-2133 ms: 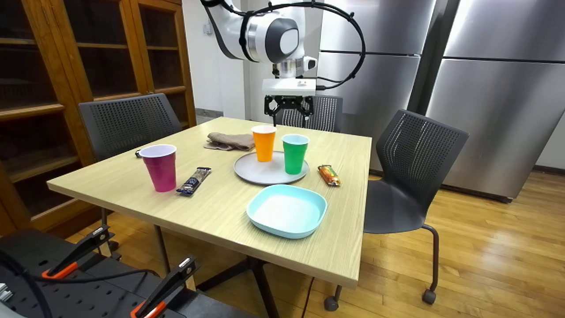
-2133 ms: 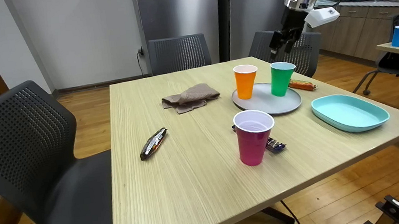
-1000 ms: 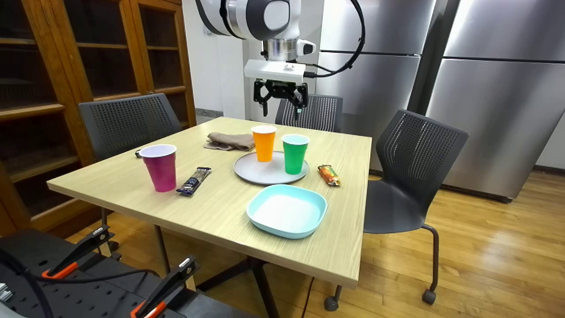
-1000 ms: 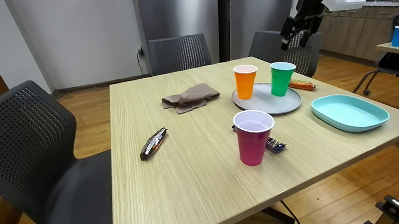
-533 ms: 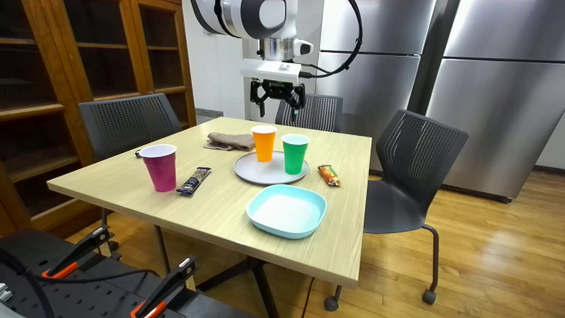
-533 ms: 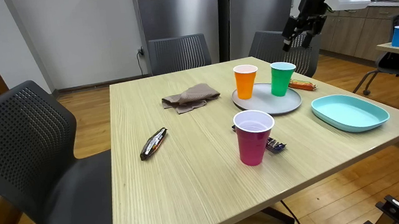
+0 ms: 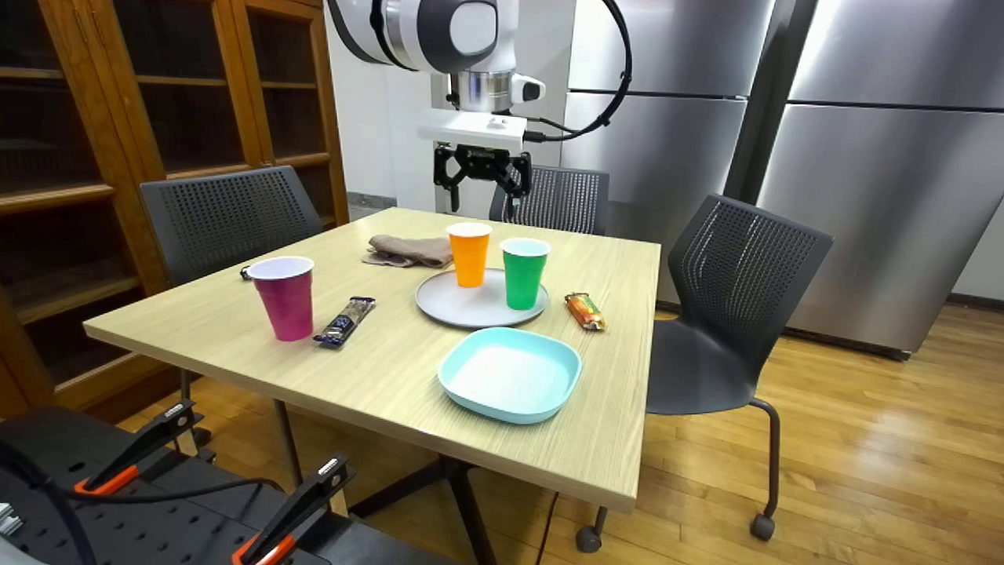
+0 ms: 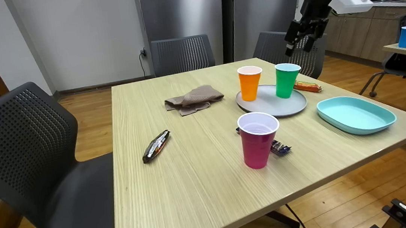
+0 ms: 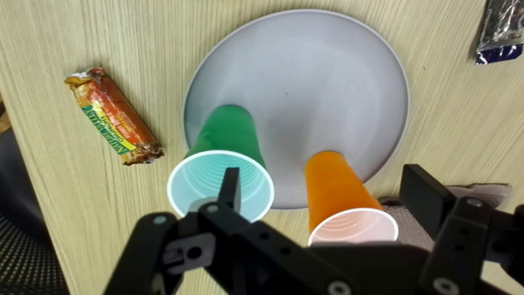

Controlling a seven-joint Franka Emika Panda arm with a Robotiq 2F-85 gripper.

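My gripper (image 7: 483, 205) is open and empty, above and behind the cups at the far side of the table. It also shows in an exterior view (image 8: 298, 49). In the wrist view its spread fingers (image 9: 425, 200) stand either side of the orange cup (image 9: 333, 184), apart from it. The left finger overlaps the mouth of the green cup (image 9: 234, 127) in that view. Both cups stand upright on the round grey plate (image 9: 303, 69). The orange cup (image 7: 469, 263) and the green cup (image 7: 522, 282) show in both exterior views. The gripper touches nothing.
A turquoise tray (image 7: 510, 377), a purple cup (image 7: 286, 306), a dark wrapped bar (image 7: 345, 323) and an orange wrapped bar (image 7: 586, 311) are on the table (image 8: 181, 192). A brown cloth (image 8: 196, 99) lies near the plate. Another dark bar (image 8: 156, 146) lies apart. Chairs (image 7: 714, 314) surround the table.
My gripper first rose and moved nearer to the cups, then over the last half second shifted slightly left and down. It stays open. The cups, plate and other things have not moved.
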